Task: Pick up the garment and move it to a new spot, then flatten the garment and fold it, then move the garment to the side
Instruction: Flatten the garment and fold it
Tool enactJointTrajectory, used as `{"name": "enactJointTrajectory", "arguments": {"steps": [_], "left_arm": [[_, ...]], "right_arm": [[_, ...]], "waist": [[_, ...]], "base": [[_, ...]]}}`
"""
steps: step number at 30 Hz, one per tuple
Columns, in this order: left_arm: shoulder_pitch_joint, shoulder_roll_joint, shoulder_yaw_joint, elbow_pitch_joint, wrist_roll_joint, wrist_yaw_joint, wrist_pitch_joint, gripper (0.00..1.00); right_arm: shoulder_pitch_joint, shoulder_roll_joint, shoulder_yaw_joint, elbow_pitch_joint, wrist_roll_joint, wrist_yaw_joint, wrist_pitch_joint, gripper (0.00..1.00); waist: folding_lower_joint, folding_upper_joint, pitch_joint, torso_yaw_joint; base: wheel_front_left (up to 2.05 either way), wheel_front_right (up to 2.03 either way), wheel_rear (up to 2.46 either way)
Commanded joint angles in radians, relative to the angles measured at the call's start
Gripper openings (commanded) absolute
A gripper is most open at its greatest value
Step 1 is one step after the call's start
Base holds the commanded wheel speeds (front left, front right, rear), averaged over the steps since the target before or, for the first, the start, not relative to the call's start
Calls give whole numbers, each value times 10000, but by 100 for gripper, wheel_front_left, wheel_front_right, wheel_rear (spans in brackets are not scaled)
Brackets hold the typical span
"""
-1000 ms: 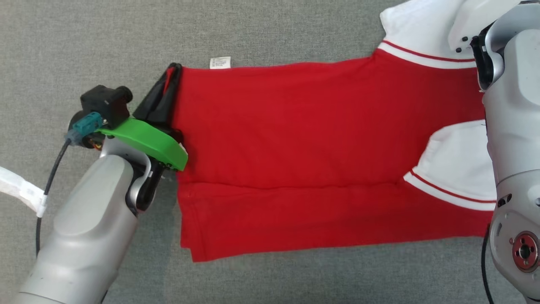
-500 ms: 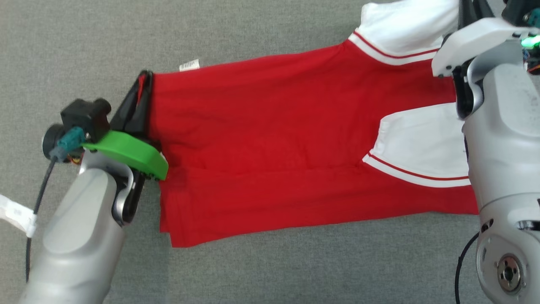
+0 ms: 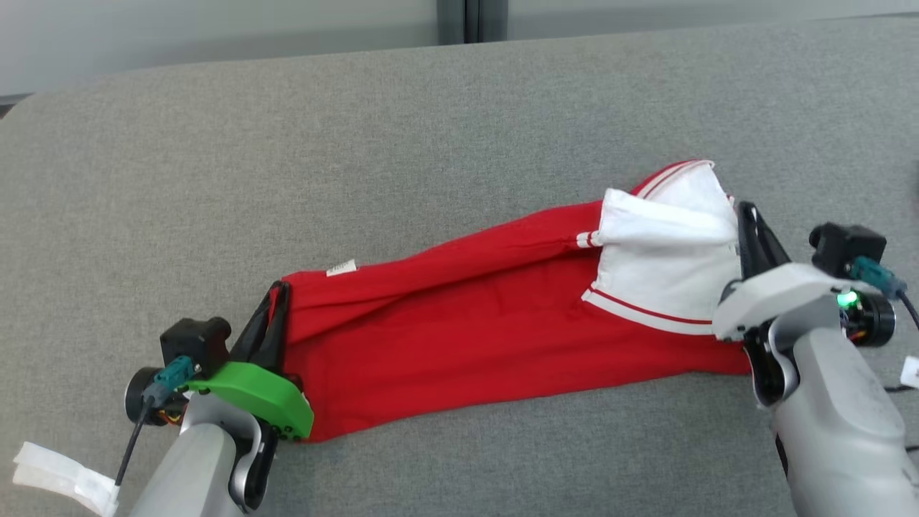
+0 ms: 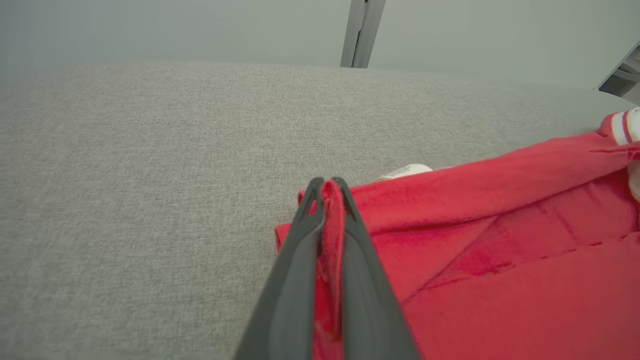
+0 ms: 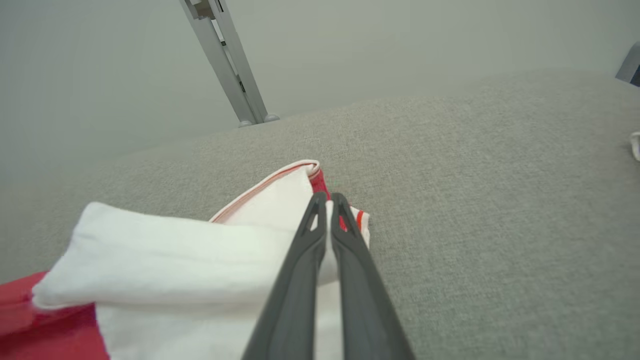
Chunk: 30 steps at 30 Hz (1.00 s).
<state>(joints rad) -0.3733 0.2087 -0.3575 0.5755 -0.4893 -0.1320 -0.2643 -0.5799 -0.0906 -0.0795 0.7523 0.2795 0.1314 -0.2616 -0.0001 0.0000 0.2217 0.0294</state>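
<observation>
The garment is a red shirt with white, red-striped sleeves, stretched in a long band between both grippers over the grey surface. My left gripper is shut on its red hem end at the lower left; red cloth shows pinched between the fingers in the left wrist view. My right gripper is shut on the white sleeve end at the right, the fingers closed over white and red fabric. A small white label sticks out at the hem's far edge.
The grey fabric-covered table runs to a far edge below a pale wall with a metal post. A white strap hangs at my left arm's cable. Another white bit lies at the right edge.
The head camera has tilted up, bringing the table's far edge and wall into view. The garment has narrowed from a flat spread into a sagging band held between both shut grippers.
</observation>
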Motion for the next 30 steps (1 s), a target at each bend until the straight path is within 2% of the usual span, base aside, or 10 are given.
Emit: {"name": "enactJointTrajectory", "arguments": {"steps": [1, 5, 12, 13, 14, 15, 16, 24, 30], "left_arm": [[252, -13, 98, -53, 117, 24, 9, 0], [716, -120, 280, -144, 328, 24, 8, 0], [1647, -330, 785, -368, 704, 24, 8, 0], [1747, -348, 775, -377, 797, 24, 8, 30], [1861, -365, 782, -379, 914, 24, 8, 93], [1916, -371, 855, -394, 1022, 24, 8, 100], [2002, -371, 1001, -390, 1157, 24, 8, 100], [2863, -932, 2274, -1059, 2444, 38, 8, 100], [3557, -1365, 2791, -1611, 2885, 31, 8, 100]], "right_arm": [[450, -129, 6, -159, 255, -18, -42, 0], [1353, -213, -114, -578, 842, -18, -43, 0], [2406, -154, -85, -1010, 1215, -18, -43, 0], [2505, -190, -112, -995, 1174, -18, -43, 0], [2592, -259, -117, -947, 1018, -18, -43, 16], [2643, -291, -102, -928, 888, -18, -43, 60], [2667, -329, -100, -995, 659, -18, -43, 100], [2995, -209, -130, -1552, -908, -18, -42, 100], [2986, -126, -85, -1205, -1176, -18, -42, 100]], "waist": [[1, 0, -346, -143], [1, 0, -607, -170], [1, 0, -1031, -204], [1, 0, -1063, -197], [1, 0, -1091, -186], [1, 0, -1116, -174], [1, 0, -1136, -163], [1, 0, -1323, -97], [1, 0, -1489, 52]], "base": [[0, 0, 0], [0, 0, 0], [0, 0, 0], [0, 0, 0], [0, 0, 0], [0, 0, 0], [0, 0, 0], [0, 0, 0], [0, 0, 0]]}}
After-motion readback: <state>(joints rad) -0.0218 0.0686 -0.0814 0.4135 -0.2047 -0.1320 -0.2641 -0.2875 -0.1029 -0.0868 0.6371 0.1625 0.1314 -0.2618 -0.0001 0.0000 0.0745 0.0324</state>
